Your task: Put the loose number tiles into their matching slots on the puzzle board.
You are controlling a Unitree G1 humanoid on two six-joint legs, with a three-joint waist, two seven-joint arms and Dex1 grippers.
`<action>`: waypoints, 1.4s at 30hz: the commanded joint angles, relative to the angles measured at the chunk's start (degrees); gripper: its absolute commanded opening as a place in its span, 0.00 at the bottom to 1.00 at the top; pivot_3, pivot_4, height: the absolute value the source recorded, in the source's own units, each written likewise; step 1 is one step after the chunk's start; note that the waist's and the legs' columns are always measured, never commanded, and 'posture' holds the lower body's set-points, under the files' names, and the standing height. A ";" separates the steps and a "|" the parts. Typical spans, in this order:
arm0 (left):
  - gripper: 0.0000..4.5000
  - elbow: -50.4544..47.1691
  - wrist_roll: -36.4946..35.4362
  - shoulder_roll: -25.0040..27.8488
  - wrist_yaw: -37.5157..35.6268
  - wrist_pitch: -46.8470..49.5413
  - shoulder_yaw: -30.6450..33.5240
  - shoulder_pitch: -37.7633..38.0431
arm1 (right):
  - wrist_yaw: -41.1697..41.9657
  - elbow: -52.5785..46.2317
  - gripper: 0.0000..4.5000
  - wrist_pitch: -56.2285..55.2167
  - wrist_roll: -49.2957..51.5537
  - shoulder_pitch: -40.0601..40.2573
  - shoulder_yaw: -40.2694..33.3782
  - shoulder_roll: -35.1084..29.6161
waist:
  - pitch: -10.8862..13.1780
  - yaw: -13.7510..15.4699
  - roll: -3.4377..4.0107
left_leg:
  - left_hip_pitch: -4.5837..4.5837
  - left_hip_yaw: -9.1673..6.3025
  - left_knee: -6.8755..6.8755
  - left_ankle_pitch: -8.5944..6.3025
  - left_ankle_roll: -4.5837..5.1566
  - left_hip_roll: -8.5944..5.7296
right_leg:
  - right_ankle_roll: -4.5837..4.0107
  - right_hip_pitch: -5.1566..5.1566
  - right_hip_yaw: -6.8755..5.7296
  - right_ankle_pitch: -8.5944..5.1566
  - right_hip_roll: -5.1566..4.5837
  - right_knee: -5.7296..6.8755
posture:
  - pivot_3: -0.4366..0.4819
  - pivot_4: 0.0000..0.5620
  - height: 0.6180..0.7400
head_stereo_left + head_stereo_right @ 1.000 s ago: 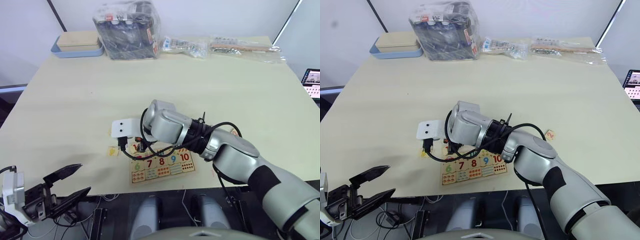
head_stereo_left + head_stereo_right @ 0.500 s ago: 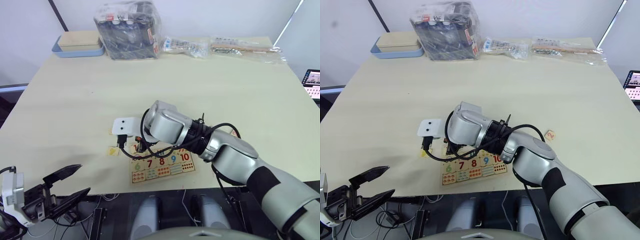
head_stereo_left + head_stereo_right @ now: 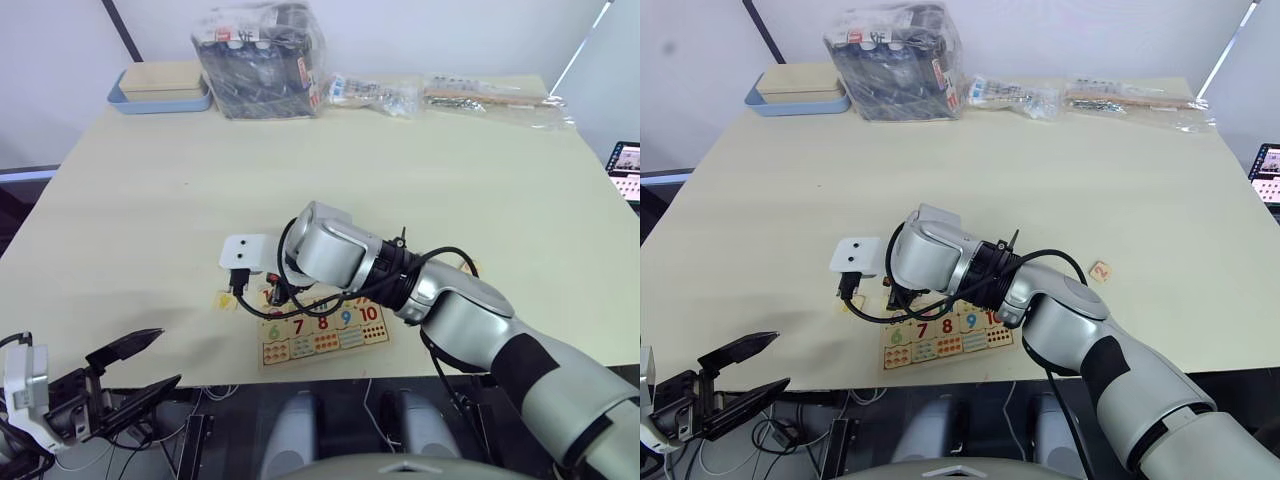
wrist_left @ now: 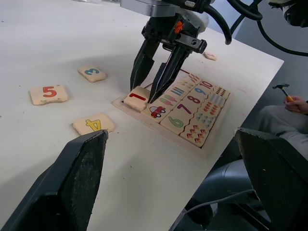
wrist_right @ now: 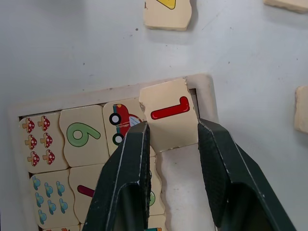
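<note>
Since a second ago, right gripper (image 5: 171,144) has barely shifted, clamped on the red 1 tile (image 5: 169,114), tilted over the puzzle board's (image 4: 208,147) corner rim. Three loose tiles, 3 (image 4: 92,73), 4 (image 4: 94,123) and 5 (image 4: 48,93), lie on open table (image 3: 150,190) beside the board; left gripper (image 3: 140,370) hangs apart off the table's edge.

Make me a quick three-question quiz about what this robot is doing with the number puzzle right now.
1. True or false: the right gripper grips the 1 tile.
2. Which tile lies loose beside the 4 tile? A) 5 B) 9 C) 7
3. At which part of the puzzle board is the 1 tile: corner or middle?

Key: 1 true; 2 A, the 5 tile; 3 corner.
</note>
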 commanded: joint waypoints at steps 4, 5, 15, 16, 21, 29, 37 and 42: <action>1.00 -1.56 -0.38 0.35 0.65 0.07 1.54 0.42 | -0.66 -0.13 0.20 -0.02 0.42 -0.86 -1.59 0.12 | 0.00 -0.01 0.00 | 0.00 -0.08 0.00 0.03 -0.04 -0.03 | 0.00 0.01 0.09 0.00 0.09 0.02 | 0.48 0.27 1.00; 1.00 -1.68 -0.40 0.37 0.75 0.13 1.50 0.42 | -0.82 0.15 0.20 -0.15 0.39 -0.84 -1.63 0.15 | 0.00 -0.01 0.00 | 0.00 -0.08 0.00 0.04 -0.06 -0.03 | 0.00 0.01 0.09 0.00 0.09 0.02 | 0.48 0.27 1.00; 1.00 -2.39 -0.41 0.43 1.25 0.71 1.58 0.40 | -1.02 0.37 0.20 -0.37 0.54 -0.51 -1.02 0.31 | 0.00 0.00 0.00 | 0.00 -0.18 0.00 0.12 -0.19 -0.10 | -0.01 0.03 0.20 -0.01 0.14 0.03 | 0.48 0.27 1.00; 1.00 -2.45 -0.43 0.42 1.26 0.76 1.64 0.47 | -0.90 0.10 0.20 -0.24 0.63 -0.47 -0.92 0.29 | 0.00 0.01 0.00 | 0.00 -0.18 0.00 0.12 -0.19 -0.10 | -0.01 0.03 0.20 -0.01 0.14 0.03 | 0.48 0.27 1.00; 1.00 -2.91 -0.50 0.37 1.56 0.93 1.69 0.62 | -0.74 -0.25 0.20 -0.18 0.86 -0.51 -0.77 0.21 | 0.00 -0.01 0.00 | 0.00 -0.22 0.00 0.14 -0.23 -0.16 | 0.02 0.03 0.27 -0.03 0.14 0.03 | 0.48 0.27 1.00; 1.00 -3.57 -0.67 0.31 2.08 1.11 1.60 0.83 | -0.31 -0.87 0.20 -0.22 1.01 -0.42 -0.34 -0.19 | 0.00 -0.02 0.00 | 0.00 -0.80 -0.01 0.15 -0.24 -0.67 | 0.29 0.04 1.07 -0.20 0.15 0.14 | 0.48 0.27 1.00; 1.00 -3.67 -0.67 0.30 2.12 1.18 1.69 0.87 | -0.14 -1.38 0.87 -0.29 1.07 -0.33 -0.06 -0.53 | 0.00 -0.03 0.00 | 0.09 -1.18 -0.01 0.13 -0.19 -0.95 | 0.30 0.00 1.50 -0.53 0.16 0.64 | 0.48 0.27 1.00; 1.00 -3.71 -0.72 0.30 2.28 1.25 1.73 0.81 | -0.38 -2.04 1.00 -1.61 1.49 -0.18 -2.22 -1.35 | 0.00 -0.04 0.00 | 0.21 -1.16 0.01 0.12 -0.12 -0.95 | 0.27 -0.04 1.62 -0.55 0.20 0.86 | 0.48 0.27 1.00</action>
